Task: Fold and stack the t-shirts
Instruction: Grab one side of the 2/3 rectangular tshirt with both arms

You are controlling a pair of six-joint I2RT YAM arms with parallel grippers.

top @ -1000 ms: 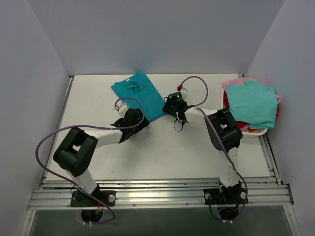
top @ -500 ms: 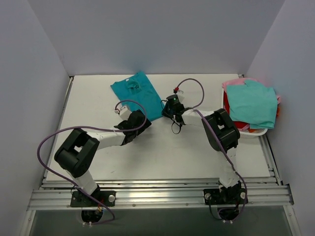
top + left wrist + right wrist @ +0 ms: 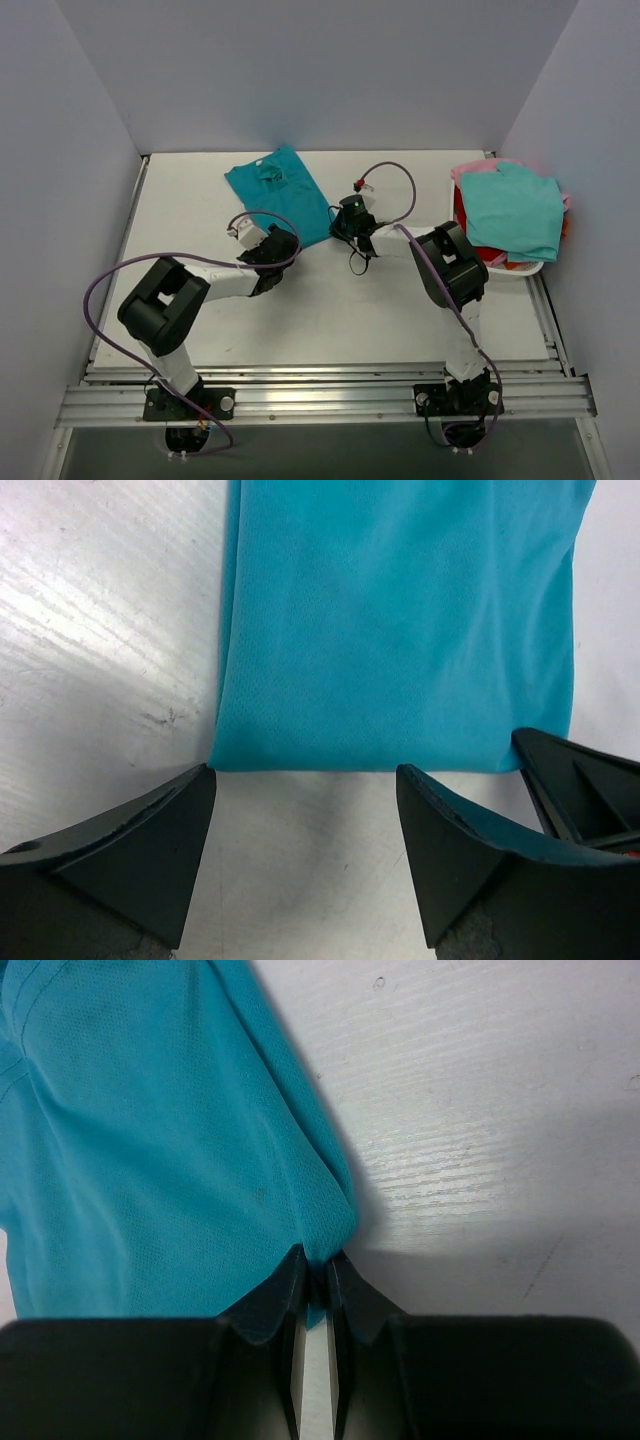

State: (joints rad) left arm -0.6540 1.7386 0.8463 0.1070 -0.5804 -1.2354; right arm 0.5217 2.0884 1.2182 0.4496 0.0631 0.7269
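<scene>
A deep teal-blue t-shirt (image 3: 280, 188) lies partly folded on the white table at the back centre. My left gripper (image 3: 284, 240) stands open at the shirt's near hem (image 3: 390, 630). Its two fingertips (image 3: 190, 790) straddle the hem's left part, resting on bare table and holding nothing. My right gripper (image 3: 337, 224) is shut on the shirt's right near edge, and a small pinch of teal cloth (image 3: 318, 1260) sits bunched between its jaws (image 3: 318, 1278). The right gripper's black finger (image 3: 580, 790) shows at the hem's right corner.
A white basket (image 3: 525, 270) stands at the right edge, piled with an aqua-green t-shirt (image 3: 515, 208) over pink (image 3: 470, 168) and red (image 3: 459, 210) ones. Purple cables loop above both arms. Grey walls close in the table on three sides.
My right gripper has closed on the teal shirt's edge. My left gripper has slid forward to the hem and its jaws have narrowed a little.
</scene>
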